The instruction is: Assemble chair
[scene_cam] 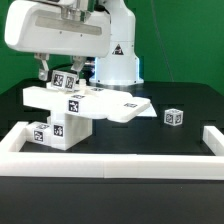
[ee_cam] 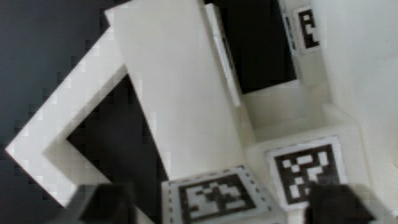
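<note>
White matte chair (scene_cam: 70, 108) parts stacked on black counter (scene_cam: 185, 105); gripper (scene_cam: 60, 75) directly above, tagged bar between jaws; not clamped yet.

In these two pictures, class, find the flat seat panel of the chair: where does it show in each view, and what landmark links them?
Exterior view: the seat panel lies near the middle, jutting toward that view's right from the stacked white parts under the end effector.
Wrist view: probably the broad white slab running through the frame; blurred, so uncertain.
Shared landmark: the black-and-white square tags on the parts.
</note>
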`<state>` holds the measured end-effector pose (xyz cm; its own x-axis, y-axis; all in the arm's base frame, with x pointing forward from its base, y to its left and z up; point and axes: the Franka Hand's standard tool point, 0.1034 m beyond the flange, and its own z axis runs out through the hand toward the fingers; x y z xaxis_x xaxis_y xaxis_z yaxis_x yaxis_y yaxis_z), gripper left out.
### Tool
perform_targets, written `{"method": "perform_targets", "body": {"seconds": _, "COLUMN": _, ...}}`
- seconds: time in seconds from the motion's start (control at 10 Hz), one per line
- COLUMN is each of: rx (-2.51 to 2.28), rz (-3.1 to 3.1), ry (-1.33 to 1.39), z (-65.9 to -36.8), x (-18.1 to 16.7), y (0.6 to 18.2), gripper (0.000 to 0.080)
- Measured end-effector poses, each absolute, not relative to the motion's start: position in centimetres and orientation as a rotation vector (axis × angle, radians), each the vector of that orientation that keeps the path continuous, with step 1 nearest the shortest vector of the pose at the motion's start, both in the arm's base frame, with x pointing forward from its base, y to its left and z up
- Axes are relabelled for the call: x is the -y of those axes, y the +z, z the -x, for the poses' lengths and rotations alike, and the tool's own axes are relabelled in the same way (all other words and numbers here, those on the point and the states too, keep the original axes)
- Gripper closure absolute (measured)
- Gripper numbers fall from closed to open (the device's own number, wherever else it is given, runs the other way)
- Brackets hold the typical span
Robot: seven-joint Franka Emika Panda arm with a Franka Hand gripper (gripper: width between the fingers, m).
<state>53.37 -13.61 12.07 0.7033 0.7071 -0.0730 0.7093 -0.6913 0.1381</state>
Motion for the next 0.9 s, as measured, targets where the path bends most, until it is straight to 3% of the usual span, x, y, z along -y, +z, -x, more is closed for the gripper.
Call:
{"method": "perform_targets", "body": {"seconds": 0.1, "rx": -1.151, "rz": -2.754, "ry": -0.021, "z": -53.36, "x": 13.64, "y": 12.07, "gripper": 0.0513}}
{"method": "perform_targets", "body": {"seconds": 0.5, "rx": -1.038, "rz": -2.798, "ry": -0.013, "z": -53.35, "x": 13.68, "y": 12.06, "gripper": 0.0512}}
{"method": "perform_targets", "body": {"seconds": 0.9, "rx": -0.511, "rz": -2.953, "ry": -0.007, "z": -53.62, "x": 13.61, "y": 12.03, "gripper": 0.0512}}
